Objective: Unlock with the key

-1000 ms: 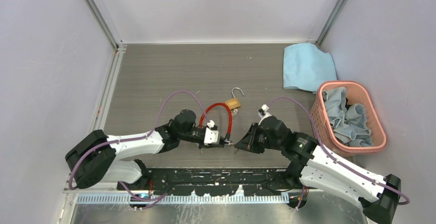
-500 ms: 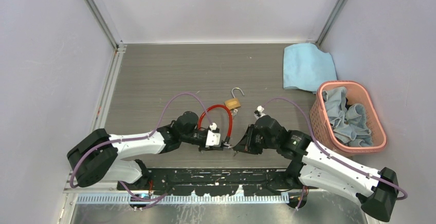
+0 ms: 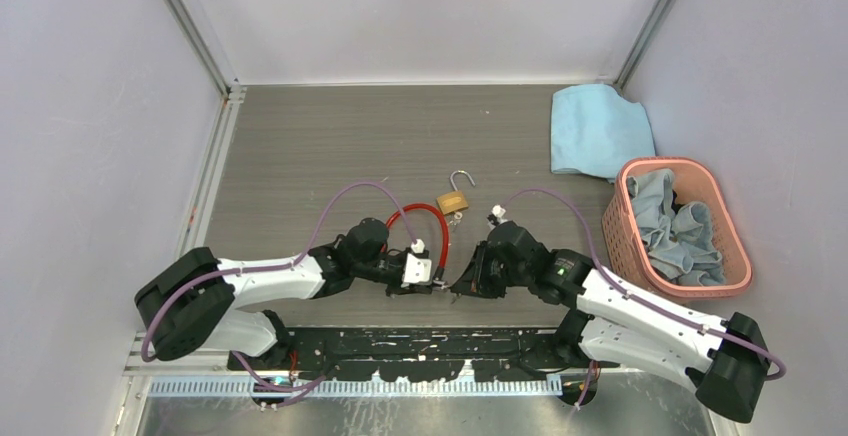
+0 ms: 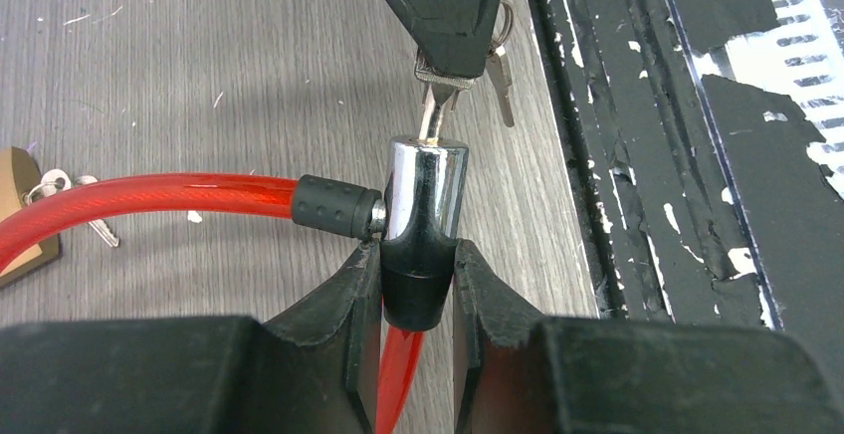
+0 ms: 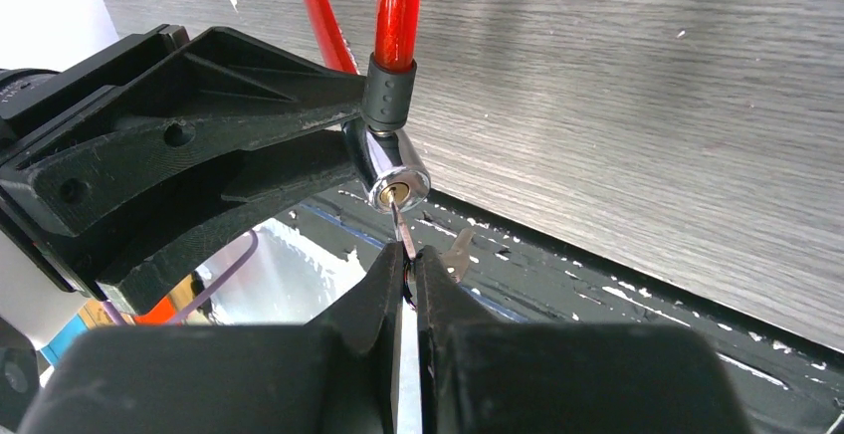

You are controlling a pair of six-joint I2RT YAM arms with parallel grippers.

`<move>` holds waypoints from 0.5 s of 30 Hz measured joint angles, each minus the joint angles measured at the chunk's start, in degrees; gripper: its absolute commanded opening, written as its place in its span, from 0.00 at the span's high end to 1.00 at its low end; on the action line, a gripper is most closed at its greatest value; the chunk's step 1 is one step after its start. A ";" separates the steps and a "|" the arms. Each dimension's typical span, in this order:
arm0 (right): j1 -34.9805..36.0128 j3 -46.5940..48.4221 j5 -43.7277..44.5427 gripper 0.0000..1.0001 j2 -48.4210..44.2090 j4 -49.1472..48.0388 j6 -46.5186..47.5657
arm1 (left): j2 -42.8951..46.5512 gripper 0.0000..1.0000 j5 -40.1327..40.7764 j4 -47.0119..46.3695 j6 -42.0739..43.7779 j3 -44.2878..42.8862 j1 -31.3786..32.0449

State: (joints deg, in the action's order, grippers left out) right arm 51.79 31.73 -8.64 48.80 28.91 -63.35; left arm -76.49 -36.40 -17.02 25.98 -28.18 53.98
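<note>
grey table (image 3: 330,146); right claw (image 5: 408,255) pinches key (image 5: 401,223), tip in lock (image 4: 426,190) left claw (image 4: 418,280) clamps.

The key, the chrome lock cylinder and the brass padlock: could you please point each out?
key (image 4: 429,113), left wrist view, on its bare blade.
chrome lock cylinder (image 4: 426,190), left wrist view, middle of its shiny barrel.
brass padlock (image 3: 453,202), top external view, on its brass body.

I count one red cable lock (image 3: 444,236), one brass padlock (image 3: 453,202), one pink basket (image 3: 606,224), one blue cloth (image 3: 595,131) outside it, and two key bunches: the key (image 4: 430,115) and the padlock's bunch (image 4: 50,187).
</note>
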 measured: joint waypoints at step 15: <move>-0.04 -0.61 -0.28 0.99 -0.94 -2.34 3.52 | 3.28 1.00 1.75 -1.68 -4.48 1.88 -0.26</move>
State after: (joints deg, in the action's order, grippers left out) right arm 51.75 31.11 -8.93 47.86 26.57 -59.83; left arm -73.21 -34.65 -18.70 21.50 -26.30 53.71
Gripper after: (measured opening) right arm 0.109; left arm 0.250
